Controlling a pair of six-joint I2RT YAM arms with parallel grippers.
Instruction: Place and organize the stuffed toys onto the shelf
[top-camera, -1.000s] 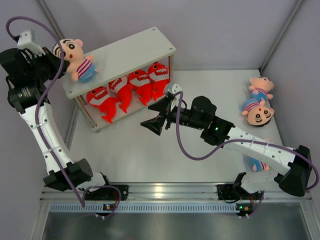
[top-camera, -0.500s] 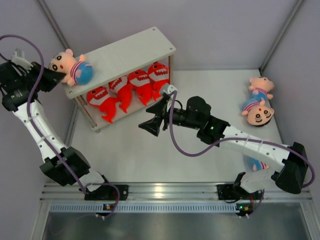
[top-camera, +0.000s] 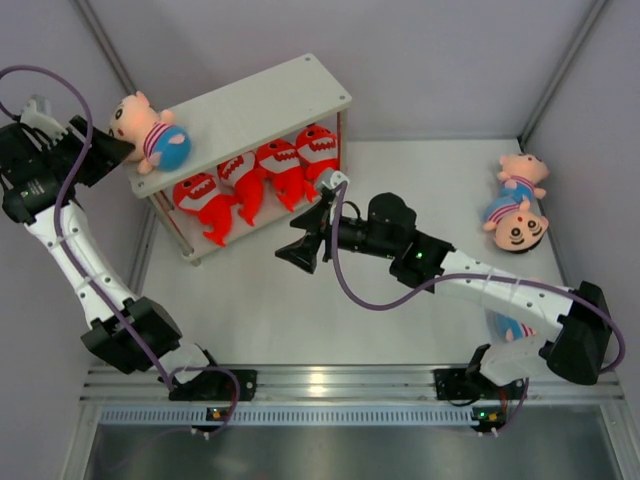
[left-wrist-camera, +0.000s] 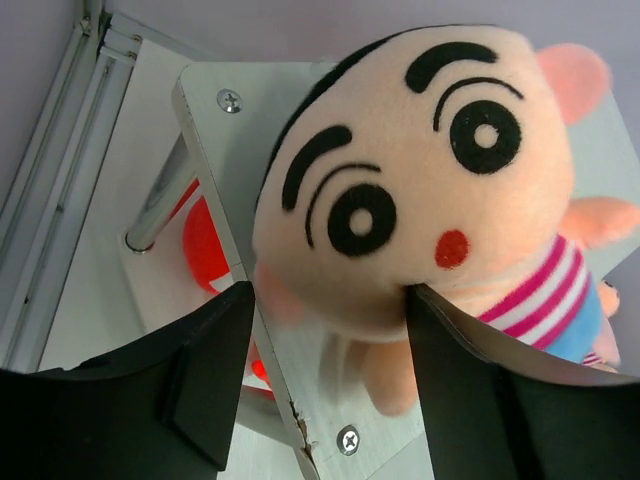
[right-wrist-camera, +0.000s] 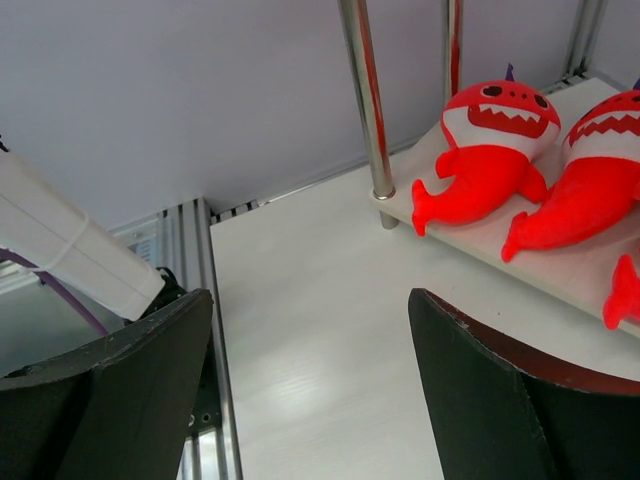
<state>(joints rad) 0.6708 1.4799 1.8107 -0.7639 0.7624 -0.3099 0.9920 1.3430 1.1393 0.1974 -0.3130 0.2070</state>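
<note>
Top external: shelf (top-camera: 262, 103) holds four sharks (top-camera: 243, 180) below; left fingers (left-wrist-camera: 200, 385) release doll (top-camera: 150, 135) on top; right fingers (right-wrist-camera: 485, 400) wide.

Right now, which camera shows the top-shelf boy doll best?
Left wrist: the boy doll fills the frame, face and shirt clear. Top external shows it small at the left end of the shelf; right wrist misses it.
</note>
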